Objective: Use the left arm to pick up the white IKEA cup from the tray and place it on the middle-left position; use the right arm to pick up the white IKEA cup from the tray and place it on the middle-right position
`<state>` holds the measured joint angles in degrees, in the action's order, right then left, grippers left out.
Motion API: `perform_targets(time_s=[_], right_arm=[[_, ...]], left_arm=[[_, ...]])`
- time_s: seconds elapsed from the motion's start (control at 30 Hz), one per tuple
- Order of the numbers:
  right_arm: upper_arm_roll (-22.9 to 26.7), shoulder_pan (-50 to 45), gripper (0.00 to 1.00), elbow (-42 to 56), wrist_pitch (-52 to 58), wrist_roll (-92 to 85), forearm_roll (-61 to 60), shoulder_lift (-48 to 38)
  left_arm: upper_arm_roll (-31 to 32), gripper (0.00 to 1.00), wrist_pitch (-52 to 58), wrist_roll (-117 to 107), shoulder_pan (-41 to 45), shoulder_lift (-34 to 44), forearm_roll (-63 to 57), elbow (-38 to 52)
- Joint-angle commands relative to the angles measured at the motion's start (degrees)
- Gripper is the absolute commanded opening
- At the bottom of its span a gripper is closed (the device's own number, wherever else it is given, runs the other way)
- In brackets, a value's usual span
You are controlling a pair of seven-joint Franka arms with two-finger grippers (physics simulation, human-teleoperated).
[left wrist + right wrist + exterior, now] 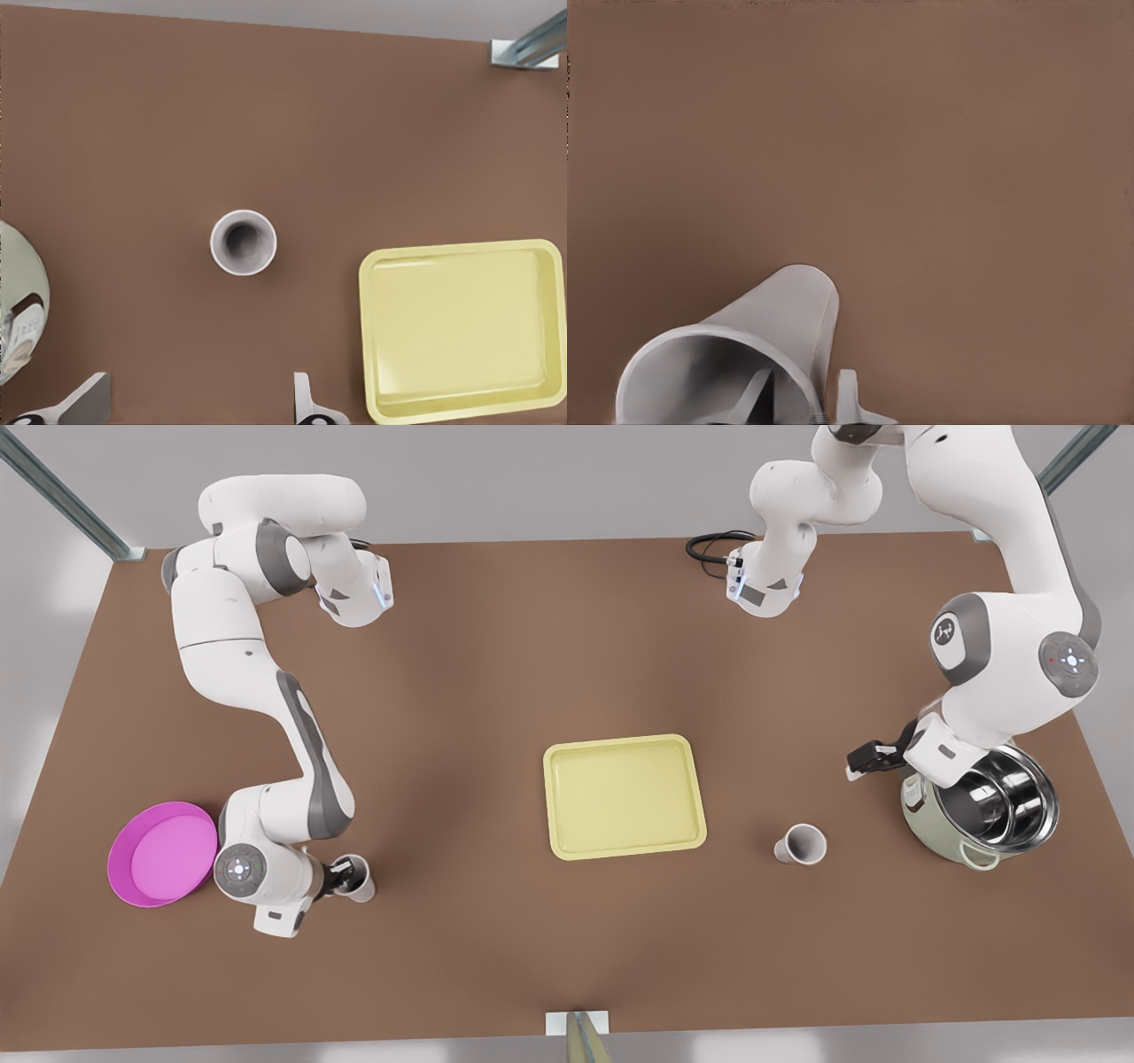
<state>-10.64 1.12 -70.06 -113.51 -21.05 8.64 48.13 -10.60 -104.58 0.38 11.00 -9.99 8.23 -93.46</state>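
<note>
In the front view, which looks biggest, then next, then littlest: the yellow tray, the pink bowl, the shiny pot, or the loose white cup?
1. Tray, biggest.
2. Pot, then pink bowl, though arms partly cover both.
3. White cup, littlest.

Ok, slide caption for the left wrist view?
Open left end effector raised near upright white cup on brown tabletop, pale yellow rectangular tray alongside.
</note>
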Motion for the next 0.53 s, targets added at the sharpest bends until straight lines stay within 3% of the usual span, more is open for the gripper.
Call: perform_targets(time_s=[0.0, 0.1, 0.2, 0.27, 0.33, 0.5], right_arm=[[0.1, 0.0, 0.46, 0.1, 0.0, -5.8, 0.0, -0.7], [0.2, -0.1, 0.61, 0.2, 0.7, -5.8, -0.3, -3.7], [-0.3, -0.2, 0.94, 0.2, 3.7, -4.6, -0.4, -12.0], [-0.9, -0.3, 1.00, 0.2, 10.8, 3.7, -0.5, -17.6], [-2.8, -0.2, 1.00, 0.2, 14.9, 24.6, -1.3, -20.1], [-2.1, 0.1, 1.00, 1.0, 21.6, 30.5, 0.7, -22.1]], left_arm=[[0.0, 1.00, 0.3, -1.5, 0.0, 0.1, -0.8, 0.0], [0.1, 1.00, 0.3, -1.8, 0.3, -0.4, -0.8, 0.9], [0.0, 1.00, -0.1, -1.7, 0.4, -0.9, -0.8, 1.4], [0.1, 1.00, -0.2, -1.6, 0.4, -1.1, -0.8, 1.8], [0.1, 1.00, -0.2, -1.5, 0.5, -1.2, -0.9, 1.8], [0.1, 1.00, -0.2, -1.5, 0.5, -1.3, -0.9, 1.8]])
